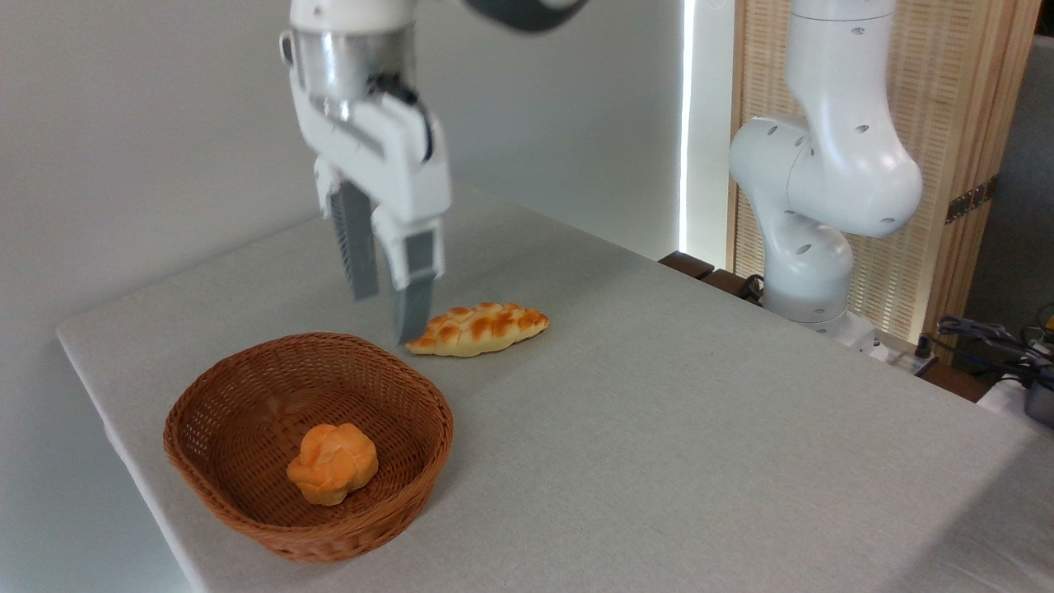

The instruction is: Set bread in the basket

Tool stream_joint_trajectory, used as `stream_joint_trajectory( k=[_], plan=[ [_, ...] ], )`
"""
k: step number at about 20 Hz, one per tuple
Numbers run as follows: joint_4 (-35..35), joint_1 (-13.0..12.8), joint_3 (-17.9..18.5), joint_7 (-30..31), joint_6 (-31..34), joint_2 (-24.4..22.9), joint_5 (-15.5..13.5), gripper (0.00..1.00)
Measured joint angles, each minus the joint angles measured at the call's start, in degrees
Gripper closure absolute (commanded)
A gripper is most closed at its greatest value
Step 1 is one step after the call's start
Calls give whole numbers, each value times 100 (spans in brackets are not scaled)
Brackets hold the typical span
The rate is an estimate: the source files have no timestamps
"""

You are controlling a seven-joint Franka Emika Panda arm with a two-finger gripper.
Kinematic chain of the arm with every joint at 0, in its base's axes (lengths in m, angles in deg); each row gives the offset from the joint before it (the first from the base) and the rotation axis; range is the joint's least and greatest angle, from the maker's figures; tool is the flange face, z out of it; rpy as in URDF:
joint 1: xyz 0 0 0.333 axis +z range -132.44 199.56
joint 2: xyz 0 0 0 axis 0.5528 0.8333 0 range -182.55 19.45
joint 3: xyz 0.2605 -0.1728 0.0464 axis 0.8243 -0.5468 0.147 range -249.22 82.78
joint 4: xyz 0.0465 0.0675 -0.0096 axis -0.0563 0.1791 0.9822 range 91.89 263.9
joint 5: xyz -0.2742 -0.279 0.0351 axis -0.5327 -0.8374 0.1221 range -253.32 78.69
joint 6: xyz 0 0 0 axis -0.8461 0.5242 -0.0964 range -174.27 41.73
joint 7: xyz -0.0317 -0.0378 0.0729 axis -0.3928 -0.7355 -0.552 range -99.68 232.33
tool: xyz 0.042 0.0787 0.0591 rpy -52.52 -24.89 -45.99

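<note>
**Already basketed: bun down, jaws empty**

Parted and holding nothing, jaws hanging above the far rim of the basket, with a clear gap between the two ribbed grey fingers. Pointing downward, tilted slightly, nearer fingertip ending just over the left end of a braided loaf as seen from this camera; contact with it not discernible. Up from the fingers, a white hand body with a dark cable looped at its side, then a metal wrist ring.

Below and toward the camera, resting inside the reddish-brown wicker basket on its floor, nearer the front wall: the bread, a small orange-golden knotted bun, well apart from the fingers. Lying flat on the grey counter just behind the basket, the long golden-brown loaf. Mounted at the counter's far right edge, the white arm base, with cables beside it.
</note>
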Motion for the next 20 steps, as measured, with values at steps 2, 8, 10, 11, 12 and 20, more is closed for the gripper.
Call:
stream_joint_trajectory(
  k=[2,8,10,11,12,20],
  plan=[
    [-205,56,-5,209,492,-27,-74,0],
    [-297,147,-212,409,618,-25,-75,0],
    [-299,185,-214,409,619,-25,-75,0],
    [-299,188,-216,409,620,-25,-75,0],
    [-299,188,-220,409,620,-24,-75,0],
    [-351,191,-231,408,619,55,-75,0]
  ],
)
